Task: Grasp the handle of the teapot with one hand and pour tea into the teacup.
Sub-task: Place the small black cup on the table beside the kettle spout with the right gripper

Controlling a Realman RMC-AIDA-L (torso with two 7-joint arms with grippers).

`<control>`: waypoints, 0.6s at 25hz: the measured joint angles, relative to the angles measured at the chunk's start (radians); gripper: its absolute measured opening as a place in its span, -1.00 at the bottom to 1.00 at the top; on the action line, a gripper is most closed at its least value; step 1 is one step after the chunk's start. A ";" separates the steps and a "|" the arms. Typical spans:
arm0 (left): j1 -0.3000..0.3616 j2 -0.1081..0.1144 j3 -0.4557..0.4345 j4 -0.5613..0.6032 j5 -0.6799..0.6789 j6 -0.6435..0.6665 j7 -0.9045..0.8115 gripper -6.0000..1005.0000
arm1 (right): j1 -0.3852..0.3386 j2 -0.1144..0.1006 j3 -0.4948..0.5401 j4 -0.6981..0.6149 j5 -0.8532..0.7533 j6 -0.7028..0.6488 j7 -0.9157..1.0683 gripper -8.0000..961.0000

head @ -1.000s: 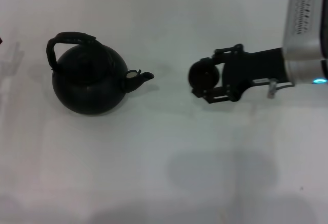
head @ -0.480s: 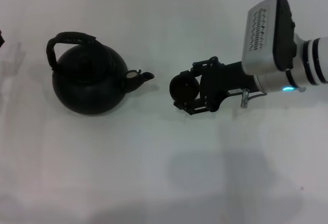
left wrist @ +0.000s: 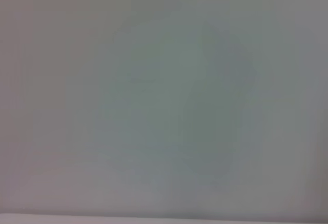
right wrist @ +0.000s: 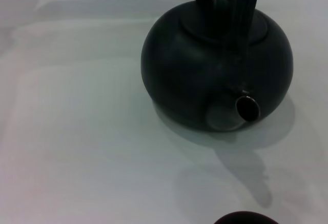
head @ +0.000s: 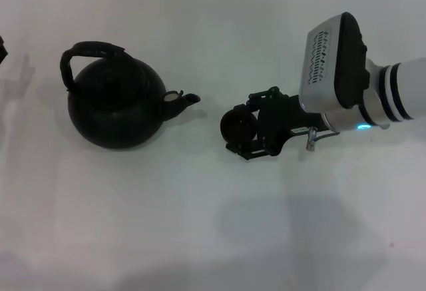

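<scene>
The dark round teapot [head: 114, 108] stands on the white table at the left, its spout [head: 181, 100] pointing right. Its ribbed arched handle [head: 86, 52] rises over the lid, with nothing touching it. My right gripper [head: 242, 125] reaches in from the right, shut on the small dark teacup [head: 236, 124], which it holds a short way right of the spout. In the right wrist view the teapot [right wrist: 205, 65] faces the camera spout first [right wrist: 247, 107], and the teacup's rim [right wrist: 246, 218] shows at the frame's edge. A dark sliver of my left gripper [head: 1, 48] sits at the far left.
The white table [head: 200, 224] spreads out in front of and behind both objects. The left wrist view holds only bare pale surface [left wrist: 164, 101]. My right arm's white housing [head: 336, 71] hangs over the right side.
My right gripper has carried the teacup leftward, toward the teapot's spout, and the wrist housing has swung further into view. The teapot has not moved.
</scene>
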 joint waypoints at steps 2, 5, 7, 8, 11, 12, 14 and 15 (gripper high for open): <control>-0.002 0.000 0.001 0.000 0.000 0.000 0.000 0.72 | 0.000 0.000 -0.002 0.003 0.000 -0.003 0.001 0.61; -0.007 0.000 0.000 0.000 0.000 0.000 0.000 0.72 | 0.001 0.000 -0.003 0.008 -0.003 -0.008 0.002 0.61; -0.010 0.000 0.000 0.000 0.000 0.000 0.000 0.72 | 0.001 0.000 -0.004 0.010 -0.006 -0.011 0.003 0.61; -0.011 0.000 0.000 0.000 0.000 0.000 0.000 0.72 | 0.001 0.000 -0.005 0.010 -0.007 -0.013 0.003 0.62; -0.012 0.000 -0.003 0.000 0.000 0.000 0.000 0.72 | 0.001 0.000 -0.014 0.012 -0.012 -0.028 0.004 0.62; -0.013 0.000 -0.004 0.000 0.000 0.000 0.000 0.72 | 0.001 0.000 -0.015 0.012 -0.012 -0.030 0.004 0.62; -0.014 0.000 -0.005 0.000 0.000 0.000 0.000 0.72 | 0.003 0.000 -0.017 0.015 -0.013 -0.035 0.004 0.62; -0.015 0.000 -0.005 0.001 0.000 0.000 0.000 0.72 | 0.005 0.000 -0.017 0.019 -0.013 -0.035 0.004 0.62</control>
